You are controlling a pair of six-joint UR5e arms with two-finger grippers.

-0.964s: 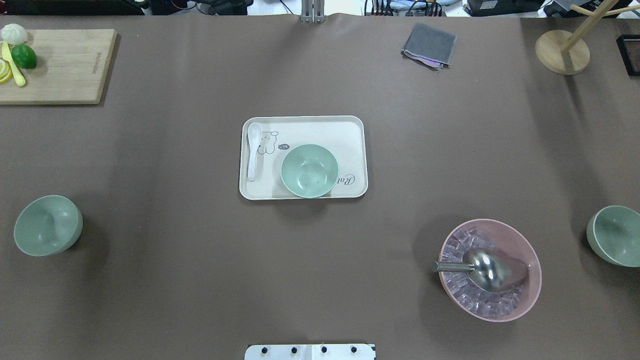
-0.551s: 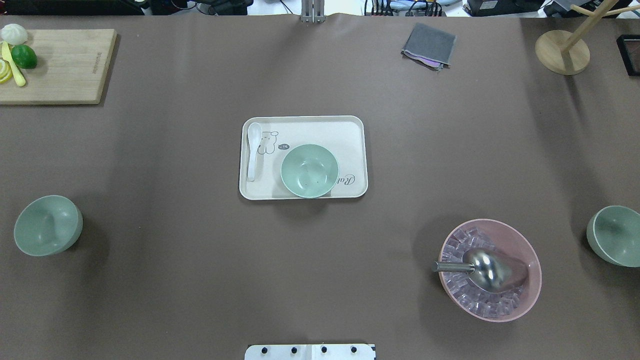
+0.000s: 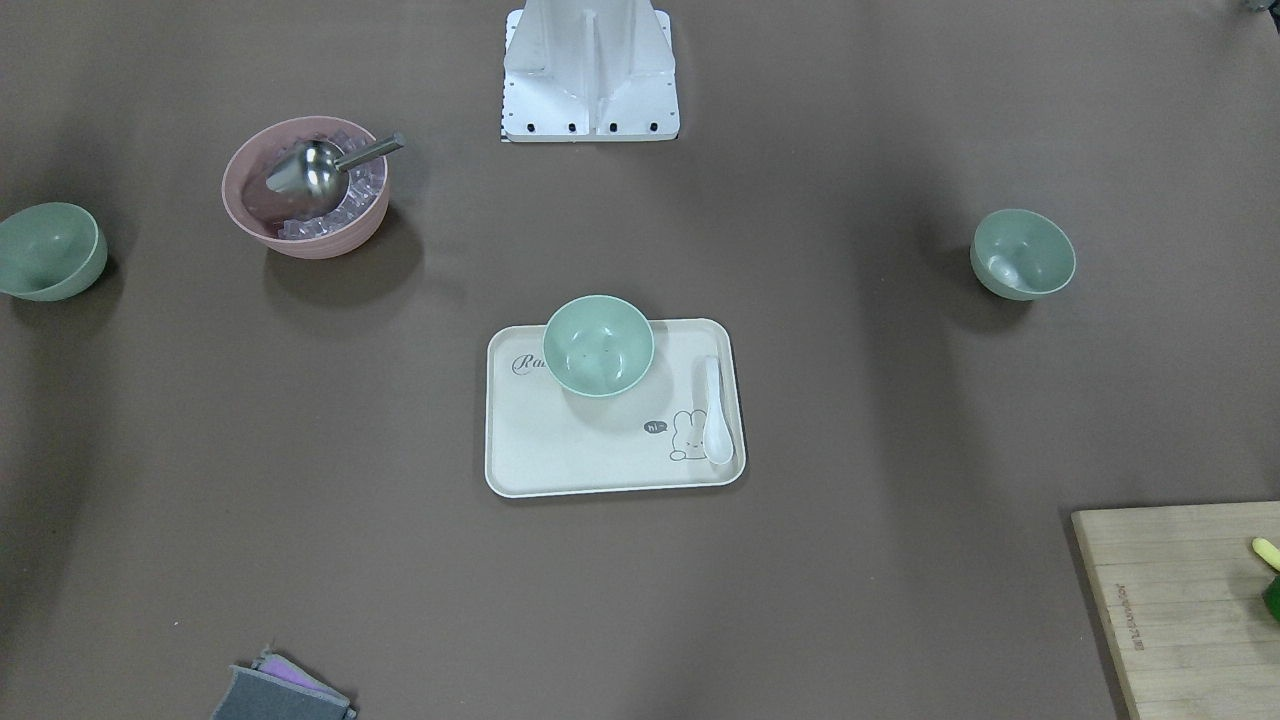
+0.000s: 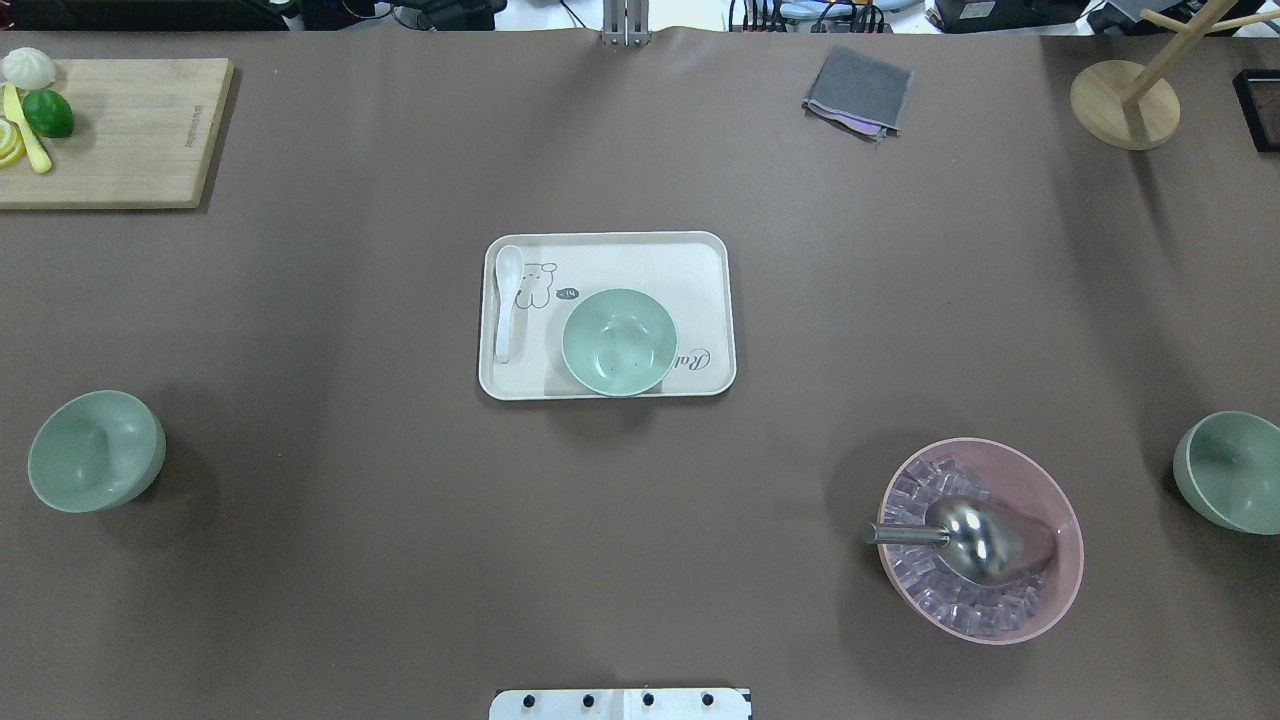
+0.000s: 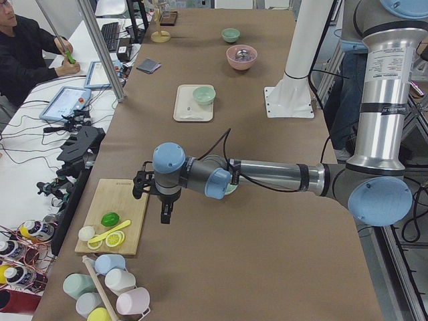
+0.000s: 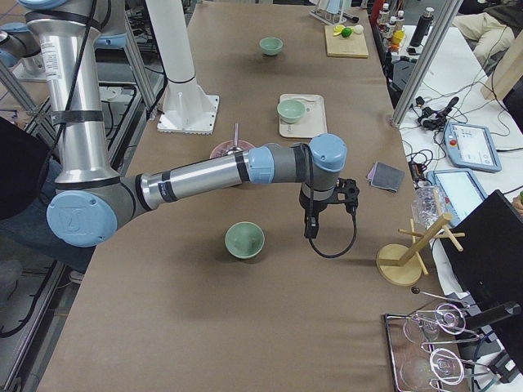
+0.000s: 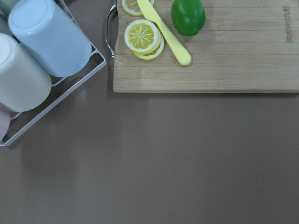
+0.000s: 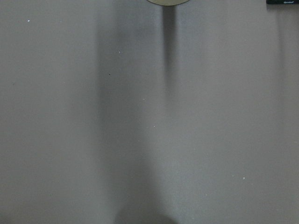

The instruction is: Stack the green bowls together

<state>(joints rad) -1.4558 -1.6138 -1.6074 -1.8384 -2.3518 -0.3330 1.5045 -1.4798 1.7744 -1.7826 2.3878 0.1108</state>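
Three green bowls are counted, all upright and all apart from one another. The first green bowl [image 4: 619, 341] stands on the one cream tray [image 4: 700, 260], well away from both grippers. The second green bowl [image 6: 244, 240] sits on the table [image 4: 400, 550] near the right gripper [image 6: 310, 232], on the robot's side of it and not touching it. The third green bowl [image 4: 95, 451] lies on the robot's side of the left gripper [image 5: 165, 215]; in the left side view only a sliver of it shows behind that arm's wrist. Both grippers point down over bare table and appear only in the side views, and their jaws are parted wide; no bowl is seen in either. One white spoon [image 4: 506, 300] lies on the tray beside the first bowl. One pink bowl [image 4: 1065, 560] holds clear cubes and one metal scoop [image 4: 975, 540]; it stands between the first and second bowls, nearer the second and farther from the right gripper than that bowl. Just beside the left gripper lies one wooden cutting board [image 4: 130, 140] bearing one lime [image 4: 48, 113], one yellow knife [image 4: 30, 135] and lemon slices [image 7: 142, 36], their number unclear. One grey cloth [image 4: 860, 90] and one wooden stand [image 4: 1124, 104] lie beyond the right gripper.
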